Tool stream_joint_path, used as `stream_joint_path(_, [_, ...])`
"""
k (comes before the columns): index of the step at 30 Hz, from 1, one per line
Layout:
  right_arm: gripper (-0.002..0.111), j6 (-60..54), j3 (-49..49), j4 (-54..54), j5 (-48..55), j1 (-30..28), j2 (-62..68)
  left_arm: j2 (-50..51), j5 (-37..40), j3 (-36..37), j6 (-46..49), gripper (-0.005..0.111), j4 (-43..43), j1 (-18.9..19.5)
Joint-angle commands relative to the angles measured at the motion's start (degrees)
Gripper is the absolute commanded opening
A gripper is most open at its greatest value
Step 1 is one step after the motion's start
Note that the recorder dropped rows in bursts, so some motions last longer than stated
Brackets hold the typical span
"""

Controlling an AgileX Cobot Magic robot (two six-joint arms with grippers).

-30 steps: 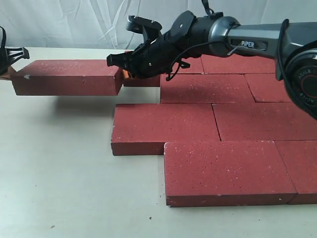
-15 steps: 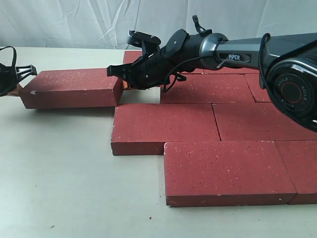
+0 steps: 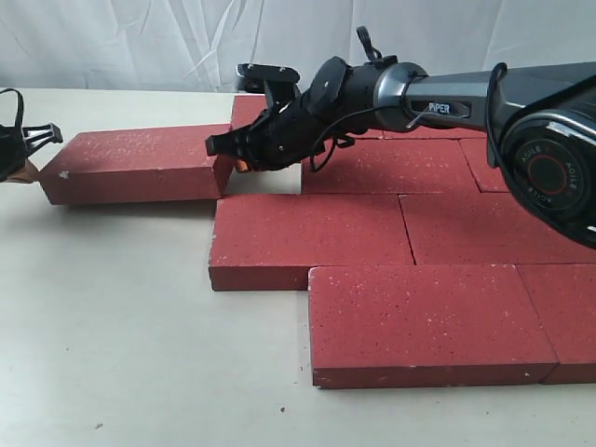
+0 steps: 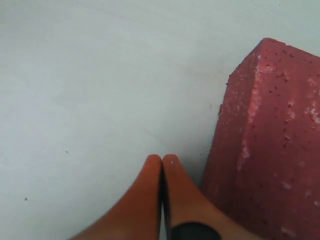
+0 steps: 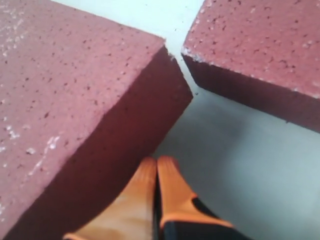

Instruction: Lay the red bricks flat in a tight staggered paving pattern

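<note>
One loose red brick (image 3: pixel 140 166) is tilted, its right end still off the table, left of the paved group. It also shows in the left wrist view (image 4: pixel 270 150) and the right wrist view (image 5: pixel 65 100). My left gripper (image 3: pixel 28 166) is shut, its orange fingertips (image 4: pixel 152 167) together beside the brick's left end. My right gripper (image 3: pixel 239 162) is shut too, its tips (image 5: pixel 167 170) at the brick's right end. Several red bricks (image 3: pixel 307 240) lie flat in staggered rows to the right. A gap of bare table (image 3: pixel 265 182) separates the loose brick from the row brick (image 3: pixel 391 166).
The right arm (image 3: pixel 447 88) reaches across the back rows of the paving. A white cloth backdrop (image 3: pixel 140 42) hangs behind the table. Bare tabletop (image 3: pixel 112 326) spreads in front and to the left of the bricks.
The loose brick hung above the table a second ago; it has come down, its right end not yet on the surface, and shifted slightly right. Both grippers dropped with it.
</note>
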Motion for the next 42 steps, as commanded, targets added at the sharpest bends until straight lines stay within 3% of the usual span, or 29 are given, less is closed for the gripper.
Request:
stream_joint_path(1, [-0.001, -0.09, -0.22, -3.43, -0.07, 0.02, -0.70, -0.14, 0.66, 0.09, -0.21, 0.000, -0.72, 2.21])
stream_joint_path(6, [-0.001, -0.09, -0.22, -3.93, 1.60, 0.02, -1.95, -0.14, 3.10, 0.09, -0.21, 0.000, -0.72, 4.26])
stream_joint_path(15, [-0.001, -0.09, -0.22, 0.52, 3.84, 0.66, -2.51, -0.14, 3.63, 0.09, -0.21, 0.000, -2.85, 4.24])
stream_joint_path(26, [-0.001, -0.09, -0.22, 5.52, -1.28, 0.83, -0.88, -0.14, 3.79, 0.09, -0.21, 0.000, -3.48, 4.24])
stream_joint_path(36, [-0.001, -0.09, -0.22, 1.92, 4.12, -1.24, -6.08, 0.55, -1.06, 0.09, 0.48, 0.000, -3.40, 4.24])
stream_joint_path(42, [-0.001, -0.09, -0.22, 2.04, 4.50, -1.24, -6.04, 2.16, -0.16, -0.30, 14.38, 0.000, -17.94, 3.90])
